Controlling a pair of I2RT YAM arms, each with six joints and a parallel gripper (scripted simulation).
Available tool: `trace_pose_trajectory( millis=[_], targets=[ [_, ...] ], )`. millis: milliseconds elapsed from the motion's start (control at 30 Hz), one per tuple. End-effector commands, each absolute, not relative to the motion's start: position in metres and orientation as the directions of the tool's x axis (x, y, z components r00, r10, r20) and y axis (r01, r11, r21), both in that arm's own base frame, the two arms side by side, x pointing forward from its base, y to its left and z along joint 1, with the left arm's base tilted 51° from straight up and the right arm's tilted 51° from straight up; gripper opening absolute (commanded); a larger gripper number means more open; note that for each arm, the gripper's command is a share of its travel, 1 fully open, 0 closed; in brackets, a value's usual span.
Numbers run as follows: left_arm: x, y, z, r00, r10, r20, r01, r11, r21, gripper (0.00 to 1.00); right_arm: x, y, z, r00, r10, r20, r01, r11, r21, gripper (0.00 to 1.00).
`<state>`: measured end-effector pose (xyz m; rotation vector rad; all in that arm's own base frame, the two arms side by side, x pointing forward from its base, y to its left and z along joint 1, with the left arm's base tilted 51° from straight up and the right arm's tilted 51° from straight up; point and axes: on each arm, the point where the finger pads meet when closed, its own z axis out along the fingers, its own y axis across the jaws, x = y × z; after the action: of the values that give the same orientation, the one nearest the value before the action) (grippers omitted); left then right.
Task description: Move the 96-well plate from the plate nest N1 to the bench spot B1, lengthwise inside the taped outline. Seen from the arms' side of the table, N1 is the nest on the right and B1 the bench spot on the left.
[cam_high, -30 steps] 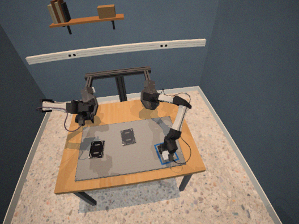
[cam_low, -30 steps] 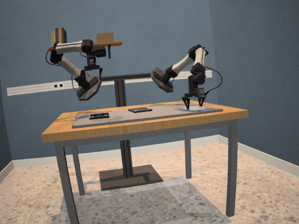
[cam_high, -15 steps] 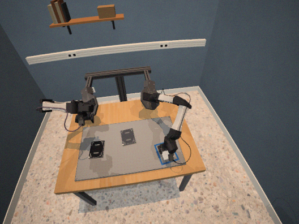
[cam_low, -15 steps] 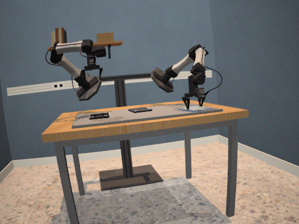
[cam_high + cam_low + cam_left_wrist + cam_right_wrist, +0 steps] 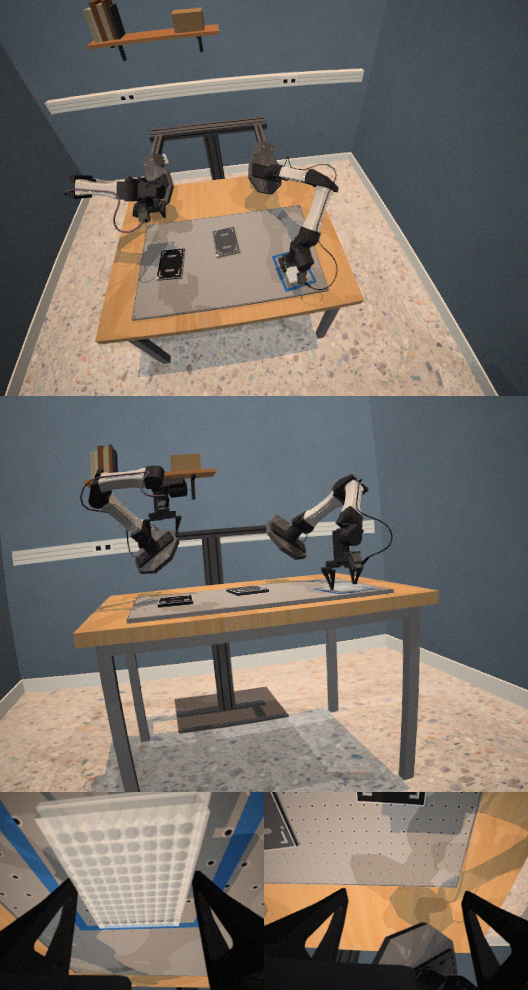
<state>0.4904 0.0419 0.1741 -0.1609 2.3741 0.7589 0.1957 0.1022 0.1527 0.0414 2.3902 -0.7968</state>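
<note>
The pale 96-well plate [image 5: 291,275] [image 5: 128,858] lies at the bench spot B1, lengthwise within the blue taped outline [image 5: 279,274] [image 5: 239,841]. In the left wrist view its lower short edge appears close to the tape; its top short end is partly cut off. My left gripper [image 5: 293,271] [image 5: 343,585] [image 5: 132,879] is open, one finger beside each long side, with small gaps visible. The nest N1 [image 5: 171,263] [image 5: 175,601] is black and empty. My right gripper [image 5: 405,895] is open and empty, raised near its own base, away from the plate.
A second, greyer nest [image 5: 226,242] [image 5: 247,590] stands empty between N1 and the taped outline. Both nests and the outline are on a grey perforated mat [image 5: 200,295] on the wooden table [image 5: 225,320]. The outline is near the mat's corner.
</note>
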Motion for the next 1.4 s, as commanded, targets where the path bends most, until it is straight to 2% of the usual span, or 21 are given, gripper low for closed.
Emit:
trace_pose_trajectory(
  millis=[0,1367],
  targets=[
    [0.492,0.040,0.178,-0.781,0.075,-0.619,-0.296,0.830,0.474,1.00,0.194,0.102,0.153,-0.814,-0.159,-0.559,0.209,0.818,-0.537,1.00],
    [0.485,0.024,0.195,-0.768,0.085,-0.635,-0.295,0.833,0.468,1.00,0.194,0.102,0.153,-0.814,-0.159,-0.559,0.209,0.818,-0.537,1.00]
  ],
)
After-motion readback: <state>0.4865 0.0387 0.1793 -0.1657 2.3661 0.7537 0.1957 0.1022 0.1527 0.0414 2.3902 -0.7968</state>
